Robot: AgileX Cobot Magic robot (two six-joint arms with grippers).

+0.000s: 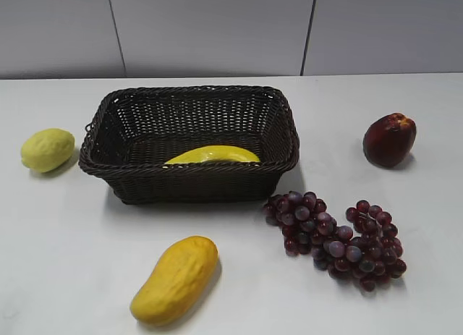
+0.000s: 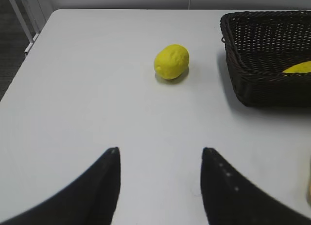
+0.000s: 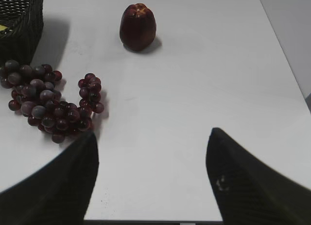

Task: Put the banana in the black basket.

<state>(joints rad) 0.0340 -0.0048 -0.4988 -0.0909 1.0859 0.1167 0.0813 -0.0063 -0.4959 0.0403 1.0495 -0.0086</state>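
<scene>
The banana lies inside the black basket, against its front wall, only its yellow top showing. The basket stands at the table's middle. In the left wrist view a yellow tip of the banana shows inside the basket at the right edge. My left gripper is open and empty over bare table, well short of the basket. My right gripper is open and empty over bare table; the basket's corner is at its upper left. Neither gripper shows in the exterior view.
A pale-yellow lemon lies left of the basket. An orange-yellow mango lies in front. Dark purple grapes lie at the front right. A dark red apple-like fruit stands at the right.
</scene>
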